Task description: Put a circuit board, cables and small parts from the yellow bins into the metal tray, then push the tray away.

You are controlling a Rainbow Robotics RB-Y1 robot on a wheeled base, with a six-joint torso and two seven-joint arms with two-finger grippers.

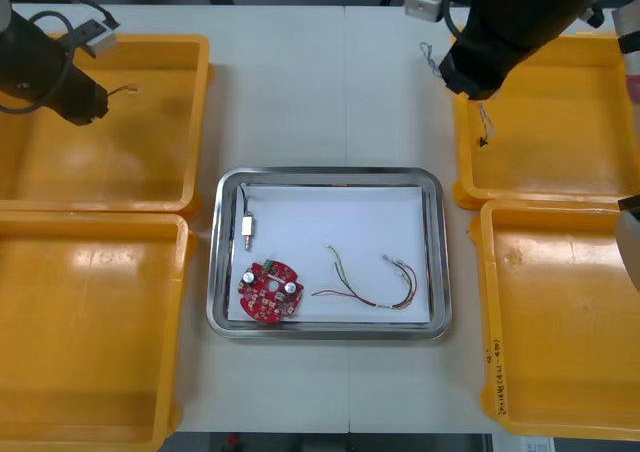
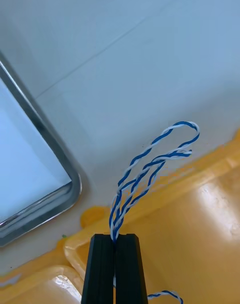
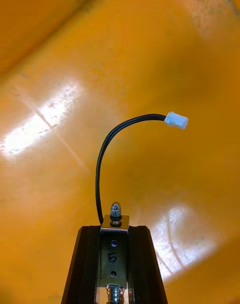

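Hovered above light desk (image 1: 300, 92); gripped twisted blue-white cable (image 2: 167, 156) in right fingers (image 2: 102, 269), small metal part (image 3: 114, 256) in left fingers (image 3: 87, 264).

Left arm (image 1: 40, 72) and right arm (image 1: 520, 22) are wearing bulky black casings with pale boxes (image 1: 90, 37). Left hand (image 3: 114, 230) and right hand (image 2: 115, 237) are showing flat black fingers (image 2: 102, 271).

The metal tray (image 1: 325, 175) sits mid-table (image 1: 300, 82). Inside the tray, the circuit board (image 1: 270, 291) lies in the near left corner. A small metal part (image 1: 246, 228) lies just behind it by the left wall, and thin cables (image 1: 370, 284) lie in the near right half. The far left bin (image 1: 150, 142) and near left bin (image 1: 90, 322) stand left of the tray, and the far right bin (image 1: 550, 142) and near right bin (image 1: 560, 312) stand right of it. The left gripper (image 3: 114, 229), over the far left bin, pinches a second small metal part (image 3: 114, 244). The right gripper (image 2: 114, 236), over the far right bin's tray-side edge, pinches a twisted cable (image 2: 150, 169).
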